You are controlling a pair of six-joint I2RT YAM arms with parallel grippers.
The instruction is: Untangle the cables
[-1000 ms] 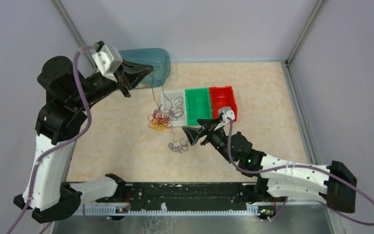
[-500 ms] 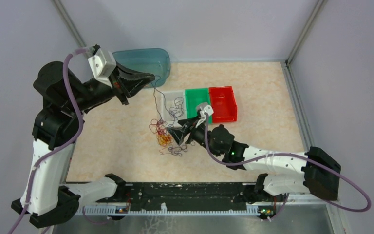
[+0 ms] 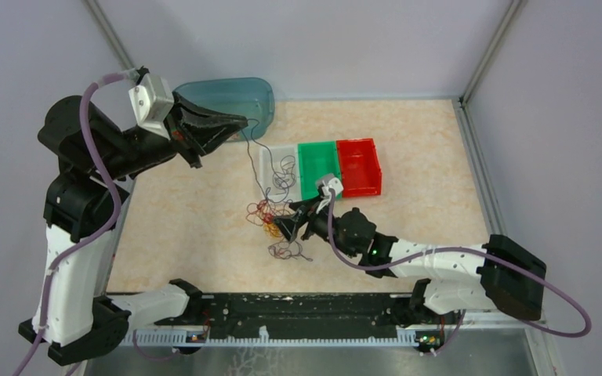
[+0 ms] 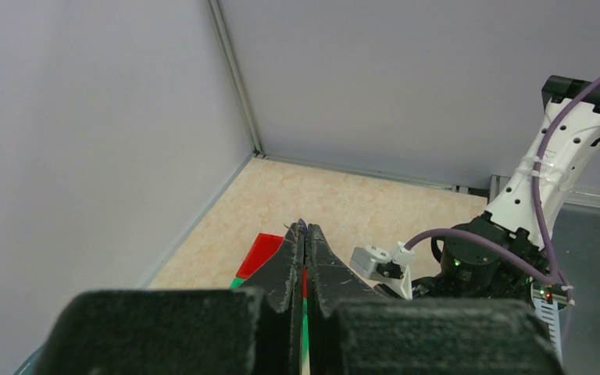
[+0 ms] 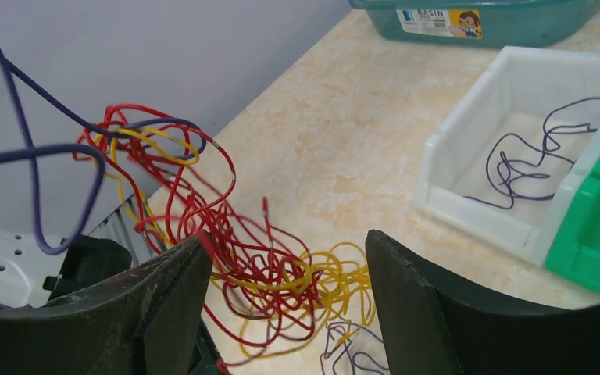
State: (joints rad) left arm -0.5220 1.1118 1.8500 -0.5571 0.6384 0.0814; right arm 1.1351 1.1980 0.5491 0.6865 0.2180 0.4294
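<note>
My left end effector [image 3: 239, 124] is raised well above the table [image 3: 188, 211], clenched on a dark purple cable [image 3: 251, 154] that runs down toward the tangle. My right end effector [image 5: 285, 250] is lower but still well above the table, with its jaws apart. The clump of red and yellow cables [image 5: 273, 285] lies between them, near the white bin [image 5: 469, 195], which holds another purple cable [image 5: 531, 160].

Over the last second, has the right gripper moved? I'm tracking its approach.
Yes: the right gripper shifted left, ending at the red and yellow cables.
</note>
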